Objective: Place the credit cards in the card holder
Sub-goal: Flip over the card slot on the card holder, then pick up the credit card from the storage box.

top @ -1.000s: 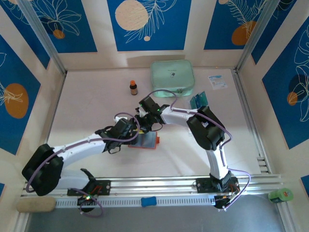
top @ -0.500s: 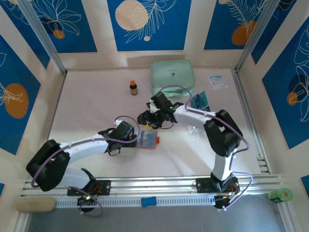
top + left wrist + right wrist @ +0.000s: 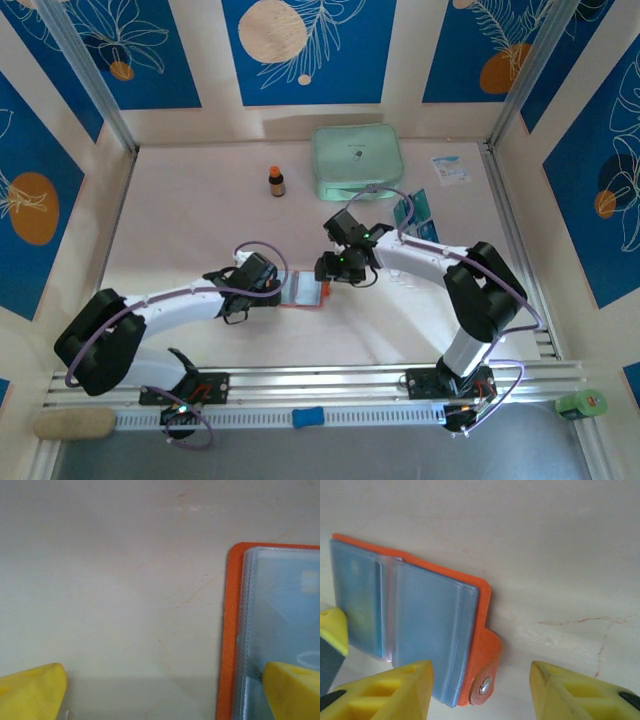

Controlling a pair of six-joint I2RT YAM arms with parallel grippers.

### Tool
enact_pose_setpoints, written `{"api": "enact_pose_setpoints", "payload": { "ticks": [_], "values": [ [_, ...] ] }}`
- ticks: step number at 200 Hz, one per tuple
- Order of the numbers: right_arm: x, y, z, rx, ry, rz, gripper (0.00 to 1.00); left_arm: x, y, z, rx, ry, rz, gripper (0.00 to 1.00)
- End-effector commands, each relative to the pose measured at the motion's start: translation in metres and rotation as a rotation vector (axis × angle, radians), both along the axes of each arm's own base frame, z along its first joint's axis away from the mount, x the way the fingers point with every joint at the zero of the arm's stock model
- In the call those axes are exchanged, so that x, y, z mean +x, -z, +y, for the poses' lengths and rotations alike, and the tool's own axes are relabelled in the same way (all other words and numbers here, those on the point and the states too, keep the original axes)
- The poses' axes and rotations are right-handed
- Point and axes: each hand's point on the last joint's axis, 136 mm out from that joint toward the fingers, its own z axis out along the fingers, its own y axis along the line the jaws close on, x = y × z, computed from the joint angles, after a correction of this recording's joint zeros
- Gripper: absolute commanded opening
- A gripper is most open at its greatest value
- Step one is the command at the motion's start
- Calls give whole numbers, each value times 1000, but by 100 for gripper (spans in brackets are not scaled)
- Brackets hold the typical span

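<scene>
Cards (image 3: 413,210) lie beyond and right of the open, empty right gripper (image 3: 330,268); the open left gripper (image 3: 278,288) touches the holder (image 3: 305,292).

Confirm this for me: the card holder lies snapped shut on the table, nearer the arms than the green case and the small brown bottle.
One thing is wrong. The card holder is not snapped shut. It lies open on the table, with its clear sleeves facing up and its snap tab loose, as the right wrist view shows. It does lie nearer the arms than the green case and the small brown bottle.
</scene>
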Motion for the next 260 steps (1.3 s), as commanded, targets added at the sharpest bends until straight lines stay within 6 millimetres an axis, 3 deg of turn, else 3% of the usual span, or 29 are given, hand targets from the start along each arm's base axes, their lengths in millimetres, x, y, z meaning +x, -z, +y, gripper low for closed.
{"api": "enact_pose_setpoints", "payload": {
  "ticks": [1,80,148,201,225,260],
  "values": [
    [-6,15,-6,-71,-26,11,52,-1,-4,9,15,-28,-5,99],
    [-3,25,-9,-98,-32,10,25,19,-46,-19,-78,48,-88,100],
    [4,25,-17,-108,-35,3,0,24,-40,-32,-95,74,-63,100],
    [11,20,-30,-113,-34,-7,0,22,-42,-30,-101,71,-69,100],
    [11,11,-32,-95,-46,-8,20,22,-42,-31,-105,70,-67,100],
    [27,-30,-48,-68,-23,-79,27,23,-45,-32,-112,70,-73,100]
  ]
}}
